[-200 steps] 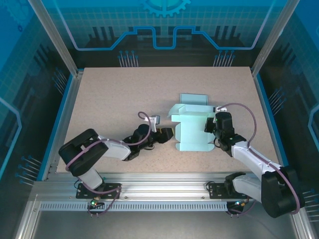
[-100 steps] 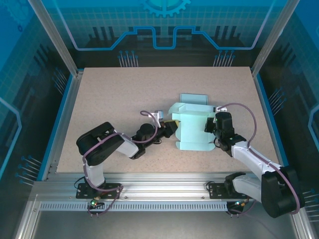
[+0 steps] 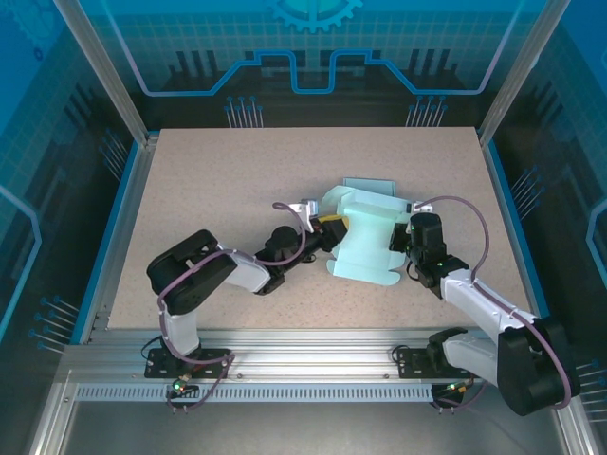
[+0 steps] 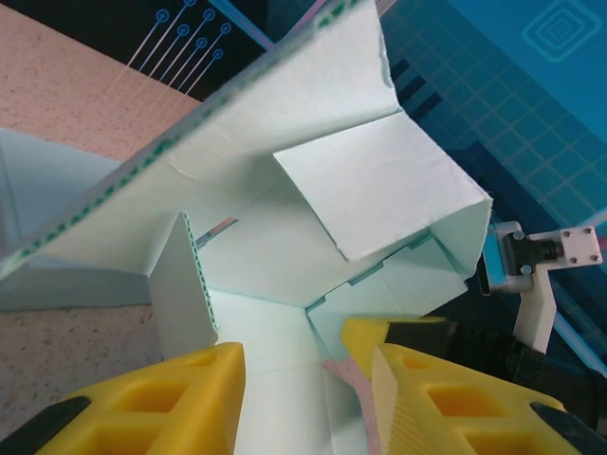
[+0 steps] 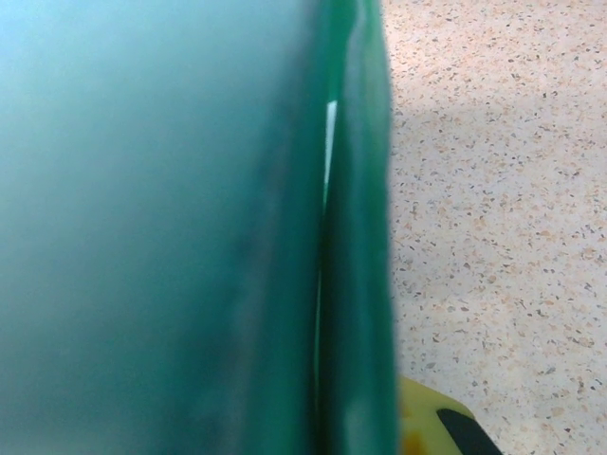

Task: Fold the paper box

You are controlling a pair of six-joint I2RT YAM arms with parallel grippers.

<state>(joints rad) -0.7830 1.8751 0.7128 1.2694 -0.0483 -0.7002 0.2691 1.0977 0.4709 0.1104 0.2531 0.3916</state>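
From above, the box (image 3: pixel 365 242) lay right of the table's (image 3: pixel 218 180) middle, a pale green sheet partly folded, its left end raised and its far flaps standing. The left pincer (image 3: pixel 332 226) reached in from the left, its yellow tips at the box's raised left end. The right pincer (image 3: pixel 406 248) sat against the box's right edge, touching it. How wide either one stood could not be told from this height.

In the left wrist view, the left pincer (image 4: pixel 299 346) was released: its two yellow fingers (image 4: pixel 161 398) stood apart with a clear gap between them. The box's inner panel lay in that gap, and a short upright flap stood just beside the left finger. I could not tell whether the pads touched the paper. Beyond the tips, the box (image 4: pixel 379 190) opened up as walls and a folded-in flap, with speckled table (image 4: pixel 57 85) at the upper left.

In the right wrist view, the box (image 5: pixel 161 237) ran close and blurred across the left half, its edge pointing straight down toward the camera. One yellow finger (image 5: pixel 422 422) showed at the bottom, just beside that edge. The right pincer was clenched on the box's edge. Speckled table (image 5: pixel 474 190) lay to the right.
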